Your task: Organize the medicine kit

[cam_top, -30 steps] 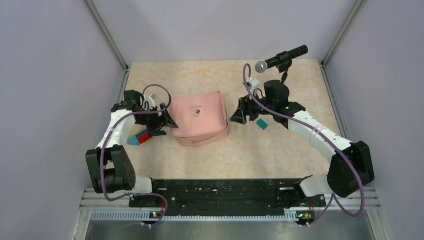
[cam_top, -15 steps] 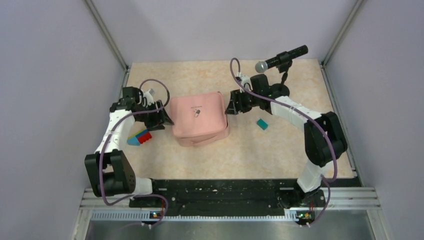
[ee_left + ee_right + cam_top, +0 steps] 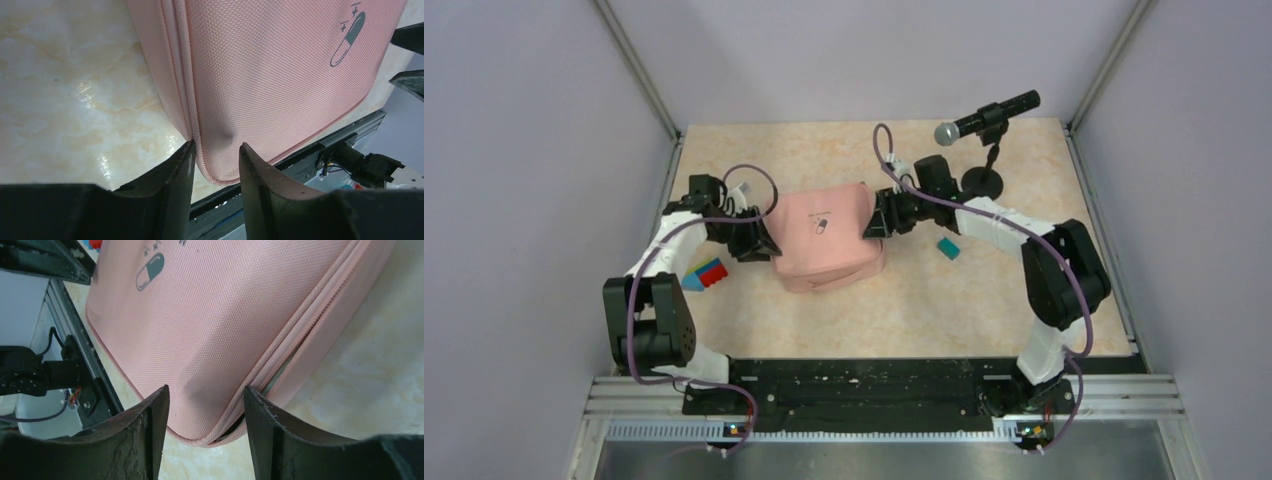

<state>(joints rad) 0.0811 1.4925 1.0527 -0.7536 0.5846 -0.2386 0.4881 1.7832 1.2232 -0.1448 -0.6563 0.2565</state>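
— Where's the medicine kit?
— Middle of the table, logo up. My left gripper straddles one lid corner, right gripper another. Jaws part-spread on both; can't tell if they're pinching.

So the medicine kit is a soft pink woven-fabric zip case with rounded corners. It's lying flat around the middle of the bench, turned a bit askew. The little grey pill logo faces up on the lid. Lid's down, but the zip seam gapes slightly on its right-hand side.
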